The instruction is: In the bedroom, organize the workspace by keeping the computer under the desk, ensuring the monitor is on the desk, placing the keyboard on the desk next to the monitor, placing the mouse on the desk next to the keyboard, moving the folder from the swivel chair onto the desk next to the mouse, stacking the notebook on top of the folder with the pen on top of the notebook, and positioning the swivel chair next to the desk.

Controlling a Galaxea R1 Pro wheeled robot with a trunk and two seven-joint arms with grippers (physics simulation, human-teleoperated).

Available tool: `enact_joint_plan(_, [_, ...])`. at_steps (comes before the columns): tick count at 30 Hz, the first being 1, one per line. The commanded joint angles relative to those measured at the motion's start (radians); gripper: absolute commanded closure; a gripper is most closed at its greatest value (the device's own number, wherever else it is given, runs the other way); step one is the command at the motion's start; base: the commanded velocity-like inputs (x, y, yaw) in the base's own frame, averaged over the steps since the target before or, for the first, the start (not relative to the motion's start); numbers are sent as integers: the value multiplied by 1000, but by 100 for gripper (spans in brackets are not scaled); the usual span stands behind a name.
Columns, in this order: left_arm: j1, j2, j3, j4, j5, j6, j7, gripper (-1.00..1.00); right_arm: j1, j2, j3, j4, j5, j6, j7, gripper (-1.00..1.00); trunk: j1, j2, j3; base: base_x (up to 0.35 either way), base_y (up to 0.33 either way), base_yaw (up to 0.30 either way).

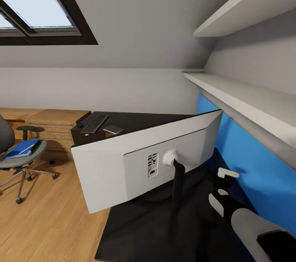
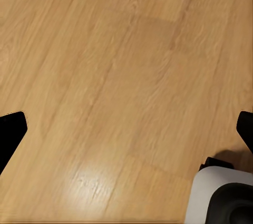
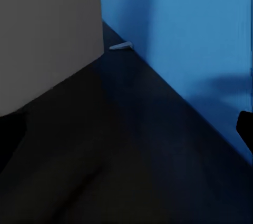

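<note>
1. Monitor (image 1: 135,163): pale matte back toward the head camera, thin black stand, standing on the glossy black desk (image 1: 135,229).
2. Right gripper (image 1: 225,179): beside the stand, near the blue panel (image 1: 246,159); fingers spread, empty.
3. Left gripper: tips apart over the grained wood floor (image 2: 105,76), holding nothing.
4. Keyboard (image 1: 95,124) at the desk's far end; folder (image 1: 22,149) on the padded chair (image 1: 16,159).
5. Pen (image 3: 122,46): pale sliver against the panel.
6. Risk: a sideways arm sweep could tip the tall monitor.

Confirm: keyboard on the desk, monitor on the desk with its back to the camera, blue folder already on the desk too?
Not quite. The blue folder lies on the swivel chair seat, per the head view. The keyboard and the monitor, back to camera, are on the desk.
</note>
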Motion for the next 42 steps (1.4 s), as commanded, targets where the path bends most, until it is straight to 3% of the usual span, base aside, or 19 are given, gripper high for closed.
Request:
enact_joint_plan(1, [1, 0, -9, -2, 5, -1, 6, -100, 0, -1, 9, 0, -8, -2, -4, -100, 0, -1, -1, -67, 0, 0])
enact_joint_plan(17, [0, 7, -7, -4, 7, 9, 7, -100, 0, 0, 9, 0, -8, -3, -5, -100, 0, -1, -1, -11, 0, 0])
enact_joint_plan(32, [1, 9, -7, -62, 7, 20, 7, -100, -1, 1, 9, 0, -8, -3, -2, -100, 0, -1, -1, -69, 0, 0])
enact_joint_plan(36, [0, 6, -7, -68, 7, 20, 7, -100, 0, 1, 8, 1, 25, -5, 28, -100, 0, -1, -1, 38, 0, 0])
enact_joint_plan(38, [1, 3, -7, -69, 7, 30, 7, -100, 0, 1, 5, 1, 72, -6, 51, -100, 0, -1, -1, 194, 0, 0])
enact_joint_plan(42, [0, 1, -7, -69, 6, 32, 6, -100, 0, 1, 4, 1, 78, -6, 53, -100, 0, -1, -1, 89, 0, 0])
